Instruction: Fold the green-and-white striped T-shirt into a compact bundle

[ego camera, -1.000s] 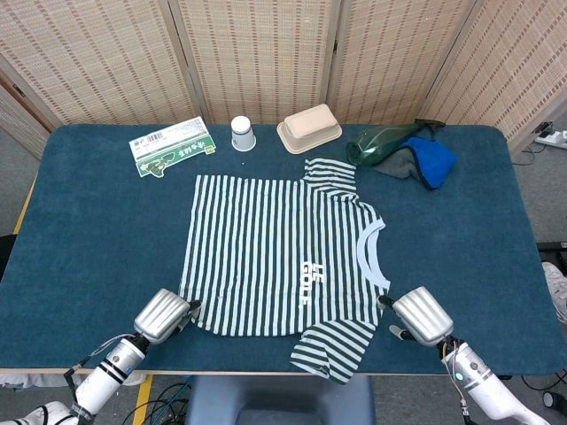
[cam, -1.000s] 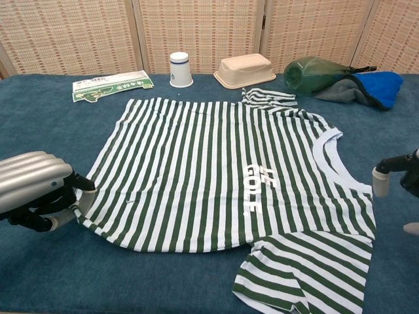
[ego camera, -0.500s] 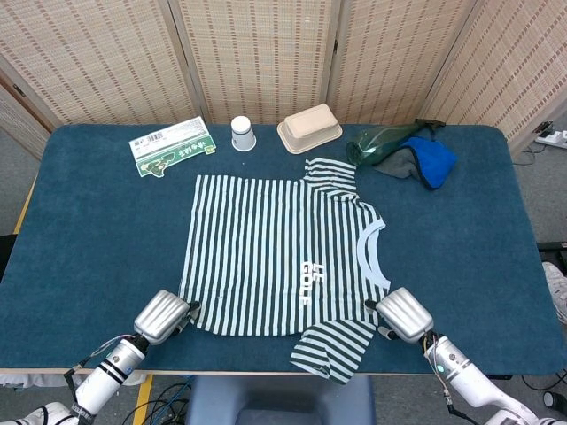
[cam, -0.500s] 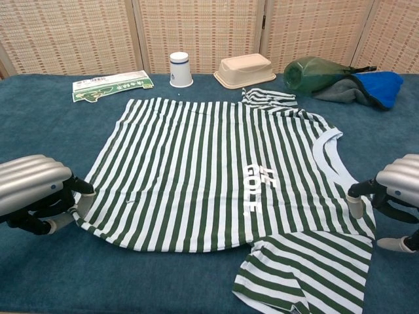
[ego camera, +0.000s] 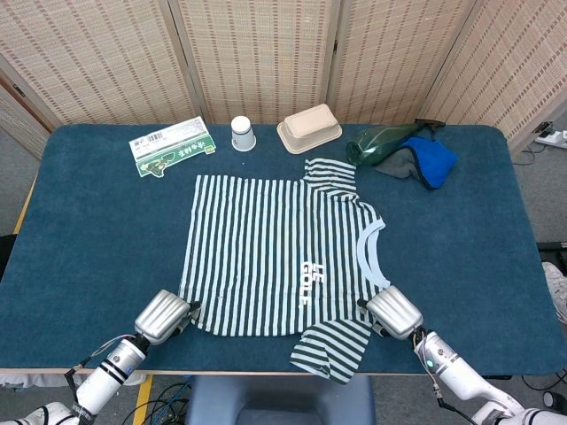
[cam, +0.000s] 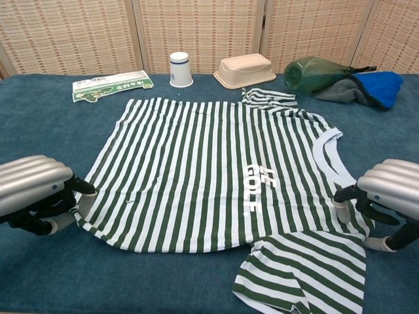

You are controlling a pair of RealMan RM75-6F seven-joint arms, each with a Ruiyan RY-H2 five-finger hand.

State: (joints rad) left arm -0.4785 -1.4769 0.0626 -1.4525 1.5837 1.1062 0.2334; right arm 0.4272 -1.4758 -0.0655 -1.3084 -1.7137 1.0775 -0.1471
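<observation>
The green-and-white striped T-shirt (ego camera: 275, 257) (cam: 209, 170) lies spread flat on the blue table (ego camera: 97, 239), collar to the right and hem to the left. Its near sleeve hangs toward the table's front edge, and the far sleeve is bunched up. My left hand (ego camera: 162, 316) (cam: 33, 190) is at the near corner of the hem and pinches the edge between thumb and fingers. My right hand (ego camera: 393, 312) (cam: 389, 196) is at the near shoulder beside the collar. Its fingertips (cam: 340, 204) touch the cloth, with the thumb apart from them and nothing held.
Along the back stand a flat green packet (ego camera: 173, 146), a paper cup (ego camera: 242, 134), a beige lidded box (ego camera: 309, 127), a green bottle (ego camera: 381, 142) and a blue-and-grey cloth (ego camera: 425, 162). The table's front edge runs just behind both hands.
My right hand has come down onto the shirt's near shoulder. The left hand has stayed at the hem corner.
</observation>
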